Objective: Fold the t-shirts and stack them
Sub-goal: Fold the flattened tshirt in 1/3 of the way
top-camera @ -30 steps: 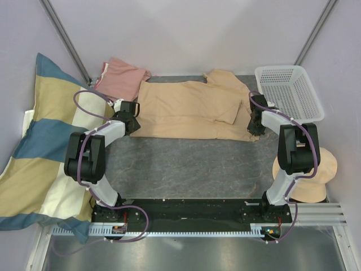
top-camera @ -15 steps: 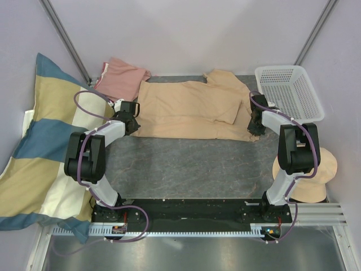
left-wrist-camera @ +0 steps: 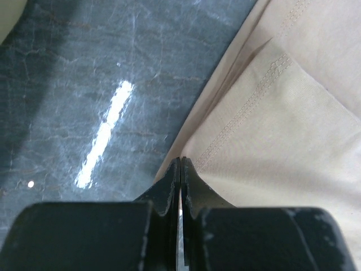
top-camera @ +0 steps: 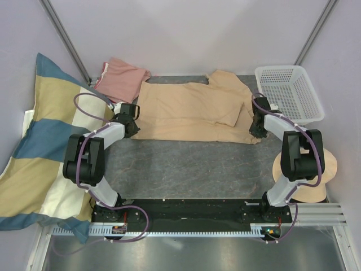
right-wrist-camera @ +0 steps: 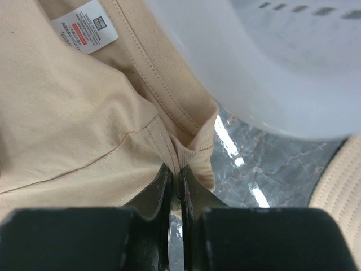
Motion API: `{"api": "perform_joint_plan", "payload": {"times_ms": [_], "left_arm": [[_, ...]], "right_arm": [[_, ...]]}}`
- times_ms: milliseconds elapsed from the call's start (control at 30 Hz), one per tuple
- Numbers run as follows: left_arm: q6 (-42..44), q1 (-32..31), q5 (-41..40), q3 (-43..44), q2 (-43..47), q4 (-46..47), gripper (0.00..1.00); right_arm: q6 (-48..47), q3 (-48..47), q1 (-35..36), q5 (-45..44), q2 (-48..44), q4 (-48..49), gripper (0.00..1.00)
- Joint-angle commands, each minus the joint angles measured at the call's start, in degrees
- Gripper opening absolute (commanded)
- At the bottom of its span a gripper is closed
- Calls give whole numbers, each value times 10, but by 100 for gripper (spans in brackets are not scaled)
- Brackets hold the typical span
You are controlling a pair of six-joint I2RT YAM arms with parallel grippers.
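The tan t-shirt point(top-camera: 192, 110) lies spread across the back of the table, its sleeve folded over the middle. My left gripper point(top-camera: 133, 127) sits at the shirt's near left corner. In the left wrist view it point(left-wrist-camera: 180, 161) is shut, its tips pinching the edge of the stitched hem point(left-wrist-camera: 282, 124). My right gripper point(top-camera: 256, 131) is at the near right corner. There it point(right-wrist-camera: 179, 169) is shut on a bunch of ribbed collar cloth point(right-wrist-camera: 67, 124), below the white neck label point(right-wrist-camera: 84, 25). The salmon-pink t-shirt point(top-camera: 121, 78) lies crumpled at the back left.
A white perforated basket point(top-camera: 287, 93) stands at the back right, its rim point(right-wrist-camera: 254, 56) just above the right gripper. A beige domed hat point(top-camera: 304, 180) lies at the right edge. The big striped pillow point(top-camera: 39, 147) leans along the left side. Dark marbled tabletop point(top-camera: 186, 164) lies before the shirt.
My left gripper has closed on the shirt's hem corner. Both wrists have shifted slightly, and the shirt's near edge has been drawn toward me a little.
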State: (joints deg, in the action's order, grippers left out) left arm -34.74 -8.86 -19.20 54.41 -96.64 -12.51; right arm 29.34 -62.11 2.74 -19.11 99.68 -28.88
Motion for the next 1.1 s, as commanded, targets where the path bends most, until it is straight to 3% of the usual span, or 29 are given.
{"api": "perform_joint_plan", "payload": {"times_ms": [0, 500, 933, 1067], "left_arm": [[-16, -4, -14, -17, 37, -17, 2], [-25, -4, -36, -17, 53, -48, 2], [-28, -4, -31, -16, 47, -48, 2], [-29, -3, -29, -16, 46, -48, 2]], "right_arm": [[18, 15, -8, -30, -48, -13, 1], [13, 29, -23, -39, -63, -25, 5], [8, 28, -25, -15, -55, -20, 29], [6, 26, -26, -8, -55, -18, 32]]}}
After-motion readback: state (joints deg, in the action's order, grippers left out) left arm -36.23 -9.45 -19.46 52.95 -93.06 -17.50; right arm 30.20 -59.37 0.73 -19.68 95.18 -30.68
